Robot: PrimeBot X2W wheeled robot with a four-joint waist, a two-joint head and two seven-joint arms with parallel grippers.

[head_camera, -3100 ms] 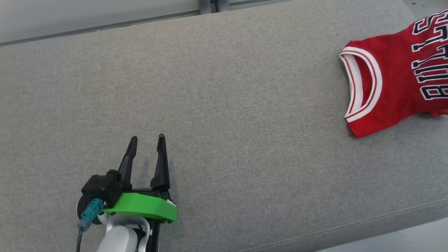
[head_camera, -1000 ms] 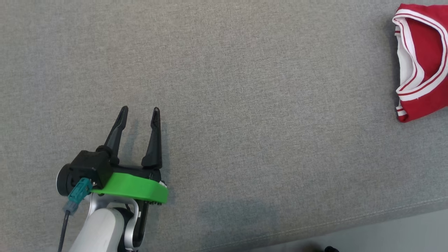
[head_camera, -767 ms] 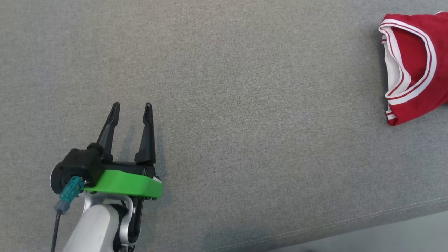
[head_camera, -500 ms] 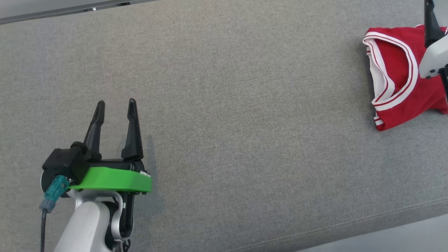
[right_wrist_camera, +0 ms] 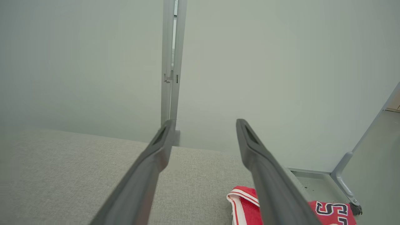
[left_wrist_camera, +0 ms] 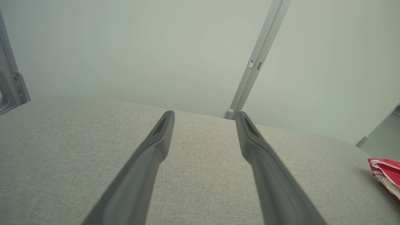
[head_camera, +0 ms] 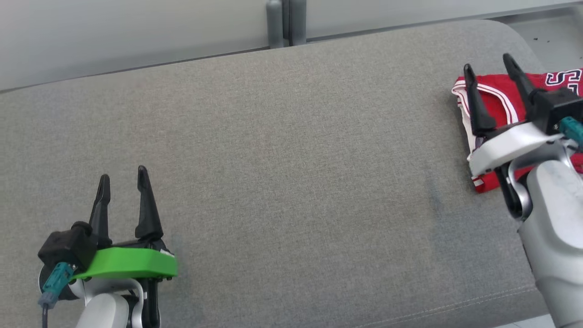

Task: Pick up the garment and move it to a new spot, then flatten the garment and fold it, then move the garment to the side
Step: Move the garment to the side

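Red garment [head_camera: 502, 104] lies just under my right claw [head_camera: 487, 63], stretching rightward; my left claw [head_camera: 123, 173] sits well apart. Both spread, empty.

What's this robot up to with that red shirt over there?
A two-armed robot is working on a red jersey, which it is meant to fold and set aside. The jersey lies in a compact bundle at the right end of a grey cushion. The right tool hangs over the jersey's collar end, jaws open and gripping nothing. The left tool is open too, over bare cushion far to the left.
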